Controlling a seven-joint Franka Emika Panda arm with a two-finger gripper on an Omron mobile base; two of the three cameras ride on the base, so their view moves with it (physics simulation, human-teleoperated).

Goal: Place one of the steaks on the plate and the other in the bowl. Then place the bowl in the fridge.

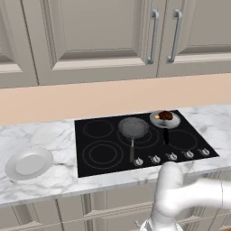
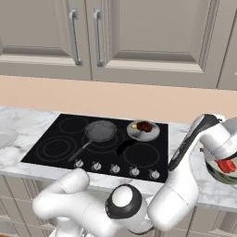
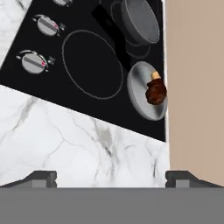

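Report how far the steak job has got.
Done: one steak lies in the bowl, which sits on the counter right of the stove. In hand: nothing; the gripper is open, with nothing between its tips. Left: the plate is bare and needs the other steak, and the bowl has yet to go in the fridge.

Marble counter point(image 1: 40, 133): white plate point(image 1: 29, 163) left, bowl point(image 2: 221, 169) right, cooktop point(image 1: 108, 149) between.

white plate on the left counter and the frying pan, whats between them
In the left base view, between the plate and the frying pan lie bare marble counter and the cooktop's two left burner rings, with nothing on them.
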